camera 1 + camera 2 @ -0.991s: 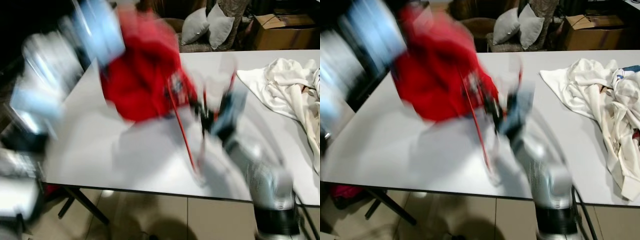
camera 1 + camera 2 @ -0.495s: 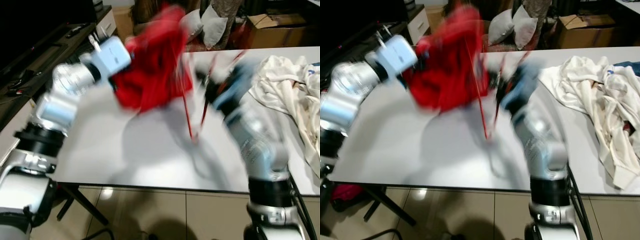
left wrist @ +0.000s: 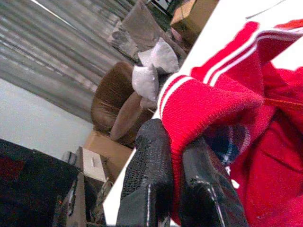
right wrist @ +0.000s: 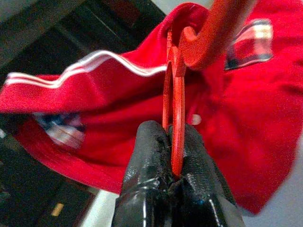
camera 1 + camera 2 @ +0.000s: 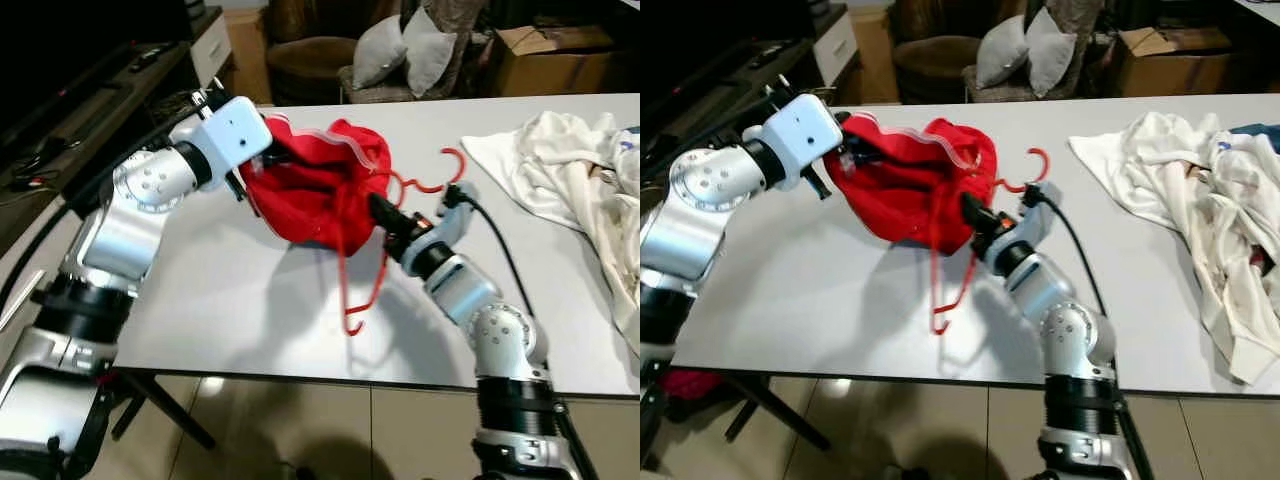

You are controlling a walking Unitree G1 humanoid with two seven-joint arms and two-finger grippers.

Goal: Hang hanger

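Both grippers clamped: left on the red garment, right on the red hanger, over the white table.

No readable writing; a plaid label patch (image 4: 250, 40) sits inside the red garment (image 5: 320, 195). Red hanger (image 5: 958, 282) runs roughly upright, slightly tilted, hook (image 5: 452, 160) up near the garment, lower end near the white table (image 5: 230, 300). Right gripper (image 4: 173, 151) fingers pinched narrow on the hanger's thin bar. Left gripper (image 3: 173, 184) fingers closed on the garment's white-striped ribbed hem (image 3: 208, 101), holding it up. White clothes pile (image 5: 1180, 170) lies well apart to the right.
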